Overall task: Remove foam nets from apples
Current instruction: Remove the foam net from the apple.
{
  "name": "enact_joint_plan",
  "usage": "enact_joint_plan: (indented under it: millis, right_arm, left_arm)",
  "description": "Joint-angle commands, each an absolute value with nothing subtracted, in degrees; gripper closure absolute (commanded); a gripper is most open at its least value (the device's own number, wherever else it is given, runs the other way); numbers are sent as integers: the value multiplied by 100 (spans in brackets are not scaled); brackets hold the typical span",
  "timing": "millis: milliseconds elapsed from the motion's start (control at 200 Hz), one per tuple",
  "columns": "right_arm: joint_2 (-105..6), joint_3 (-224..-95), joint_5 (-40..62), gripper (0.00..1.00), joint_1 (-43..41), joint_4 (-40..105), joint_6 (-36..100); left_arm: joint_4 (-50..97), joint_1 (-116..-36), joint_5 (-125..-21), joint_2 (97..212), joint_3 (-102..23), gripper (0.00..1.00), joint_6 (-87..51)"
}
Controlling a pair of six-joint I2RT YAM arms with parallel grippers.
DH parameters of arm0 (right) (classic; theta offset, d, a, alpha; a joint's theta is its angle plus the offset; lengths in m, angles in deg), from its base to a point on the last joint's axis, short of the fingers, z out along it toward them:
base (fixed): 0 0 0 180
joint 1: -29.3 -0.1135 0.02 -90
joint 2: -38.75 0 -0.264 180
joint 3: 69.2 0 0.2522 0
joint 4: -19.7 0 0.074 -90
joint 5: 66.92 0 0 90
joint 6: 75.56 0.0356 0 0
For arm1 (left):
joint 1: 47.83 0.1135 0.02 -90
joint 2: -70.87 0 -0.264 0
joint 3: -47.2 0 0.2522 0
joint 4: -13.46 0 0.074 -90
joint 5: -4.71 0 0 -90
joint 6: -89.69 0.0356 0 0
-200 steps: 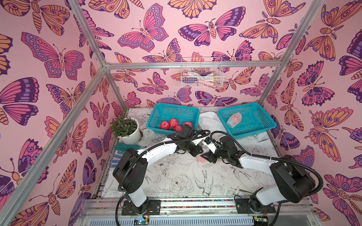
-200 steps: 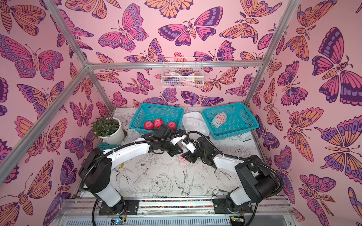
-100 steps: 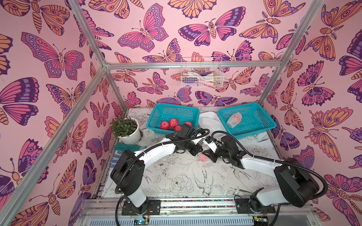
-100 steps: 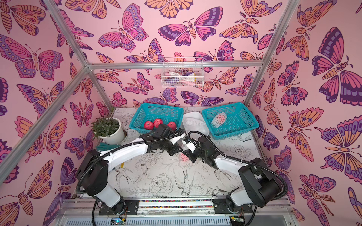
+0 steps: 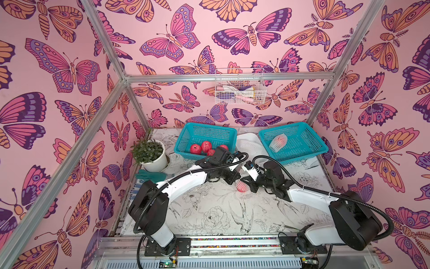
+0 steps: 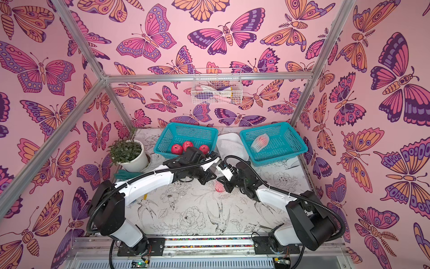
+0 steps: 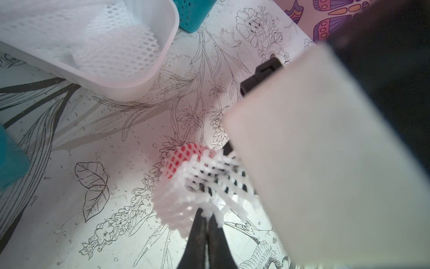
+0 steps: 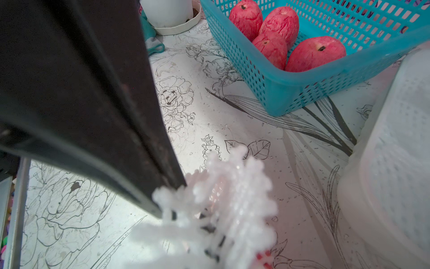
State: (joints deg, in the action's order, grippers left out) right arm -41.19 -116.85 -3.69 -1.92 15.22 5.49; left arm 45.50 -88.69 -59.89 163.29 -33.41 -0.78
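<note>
Foam net (image 7: 179, 193) looked soft, white, open-meshed, fuzzy-edged. Tray (image 7: 162, 65) was smooth translucent plastic. Basket (image 8: 274, 93) was perforated teal plastic. Apples (image 8: 314, 53) in basket had matt streaked skin.

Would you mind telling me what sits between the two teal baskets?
A white tray holding loose foam nets sits between the basket of bare apples and the basket with one netted apple; both top views show it.

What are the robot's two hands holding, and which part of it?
Both hold one foam net with an apple inside. The left gripper pinches its loose open rim; the right gripper seems shut on that same end.
</note>
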Motion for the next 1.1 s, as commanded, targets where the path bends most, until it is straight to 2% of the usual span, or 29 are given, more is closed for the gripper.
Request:
enact_joint_plan:
  millis: [0, 210, 341, 411, 571, 631, 791, 1097]
  right_arm:
    - [-3974, -11710, -230, 95, -207, 1403, 644]
    - [-4009, -11798, -250, 96, -208, 1496, 644]
    - [-3983, -11814, -224, 97, -209, 1505, 657]
    - [-3953, -11829, -190, 97, -207, 1529, 666]
    - [-3921, -11861, -153, 97, -207, 1594, 697]
    - [-3905, -11894, -149, 97, -207, 1633, 694]
    - [-3856, -11928, -159, 98, -208, 1650, 719]
    - [-3720, -12039, -338, 97, -209, 1893, 732]
  left_arm:
    - [4588, -8887, -6106, 16107, -3217, 100, -76]
    - [4572, -8887, -6164, 16057, -3207, 98, -75]
    - [4580, -8885, -6195, 16025, -3174, 93, -82]
    - [4574, -8884, -6242, 15987, -3177, 86, -75]
    - [4548, -8880, -6383, 15886, -3143, 58, -57]
    - [4539, -8879, -6441, 15841, -3126, 53, -66]
    - [4514, -8861, -6526, 15757, -3054, 49, -65]
    - [4464, -8817, -6550, 15682, -2960, 47, -82]
